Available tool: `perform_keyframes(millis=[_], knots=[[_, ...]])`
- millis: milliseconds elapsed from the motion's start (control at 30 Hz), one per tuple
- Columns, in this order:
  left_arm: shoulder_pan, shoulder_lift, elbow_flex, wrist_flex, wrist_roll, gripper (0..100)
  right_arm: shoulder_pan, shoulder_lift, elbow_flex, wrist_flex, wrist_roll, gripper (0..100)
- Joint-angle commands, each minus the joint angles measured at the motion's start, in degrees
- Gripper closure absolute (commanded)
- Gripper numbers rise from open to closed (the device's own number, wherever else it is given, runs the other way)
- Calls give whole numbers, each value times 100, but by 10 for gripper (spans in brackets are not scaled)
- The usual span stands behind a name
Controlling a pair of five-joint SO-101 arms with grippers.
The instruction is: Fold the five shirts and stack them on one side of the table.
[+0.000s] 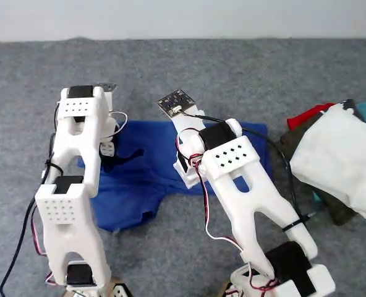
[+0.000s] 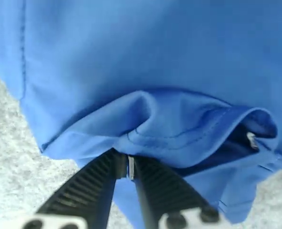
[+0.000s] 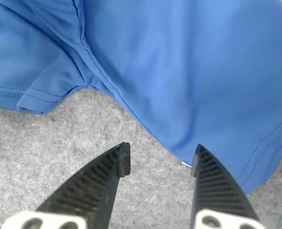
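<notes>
The soft, limp blue fabric shirt (image 1: 140, 185) is lying rumpled mid-way across the grey felt surface (image 1: 232, 80); it is probably best taken by its hems. The left pincer (image 2: 130, 168) is pinching a bunched hem fold, and the right pincer (image 3: 160, 160) is hovering open over another edge.

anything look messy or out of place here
The blue shirt lies crumpled, a fold of it bunched in the left gripper. Far right, the other shirts sit in a loose heap, not a folded stack.

Robot lab bench — grey felt table (image 1: 245, 74), two white printed arms (image 1: 72, 185), bare wiring (image 1: 206, 207), plain wall (image 1: 183, 18)
</notes>
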Motion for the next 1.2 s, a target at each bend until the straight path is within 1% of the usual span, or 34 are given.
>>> perform_keyframes(millis=[0, 100, 233, 333, 700, 967, 1167], knots=[[-88, -501, -127, 158, -70, 989, 13, -66, -220, 84, -53, 779], [-246, -1055, 180, 158, -9, 989, 13, -66, -220, 84, -53, 779], [-264, -1820, 1288, 158, -62, 989, 4, -66, -220, 84, -53, 779], [-264, -2321, 2105, 149, -448, 989, -4, -75, -220, 84, -53, 779], [-255, -3569, 4119, 149, -563, 989, -22, -75, -220, 84, -53, 779], [-290, -4299, 5297, 149, -1046, 988, -22, -75, -220, 92, -53, 779], [-290, -4633, 5376, 141, -1266, 987, -22, -66, -220, 154, -53, 779]])
